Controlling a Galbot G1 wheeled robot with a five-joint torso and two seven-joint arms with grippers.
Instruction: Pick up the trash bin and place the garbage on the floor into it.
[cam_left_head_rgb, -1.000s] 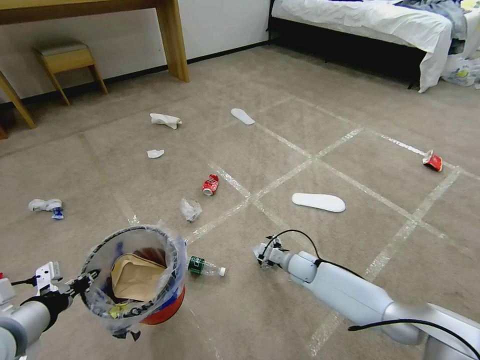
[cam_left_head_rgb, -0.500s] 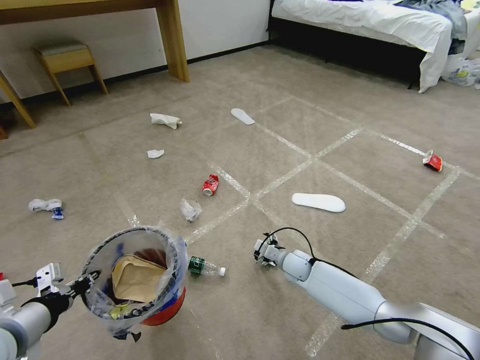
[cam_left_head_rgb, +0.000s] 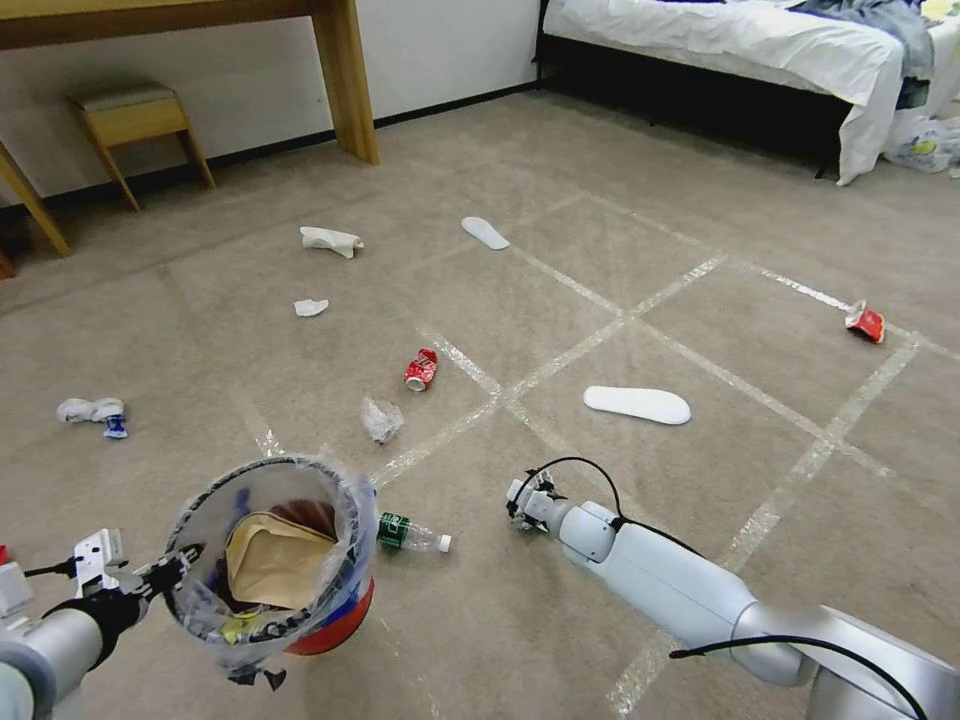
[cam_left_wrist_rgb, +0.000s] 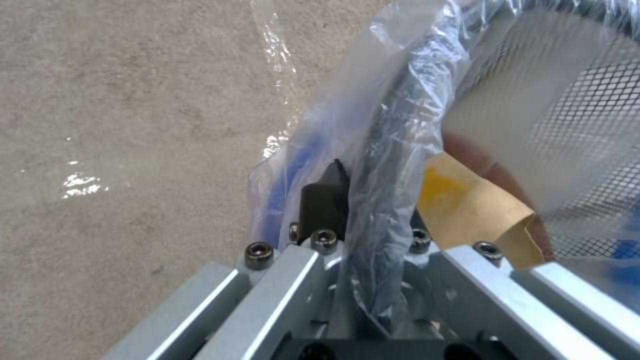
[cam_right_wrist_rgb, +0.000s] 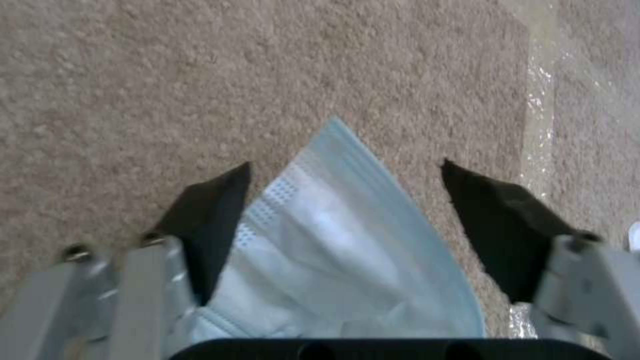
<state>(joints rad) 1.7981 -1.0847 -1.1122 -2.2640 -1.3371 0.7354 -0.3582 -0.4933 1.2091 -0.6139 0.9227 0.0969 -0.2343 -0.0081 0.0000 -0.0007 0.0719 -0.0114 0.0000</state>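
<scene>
The plastic bottle (cam_left_head_rgb: 411, 533) is lying on the floor (cam_left_head_rgb: 560, 650) just right of the trash bin (cam_left_head_rgb: 272, 555); the can (cam_left_head_rgb: 421, 369) and a slipper (cam_left_head_rgb: 637, 404) are lying beyond the bin, rightward.

The bin's (cam_left_head_rgb: 330, 625) red base is mostly hidden behind its bag (cam_left_head_rgb: 200, 600); the mask (cam_right_wrist_rgb: 347, 260) runs off the right wrist view's edge.
</scene>
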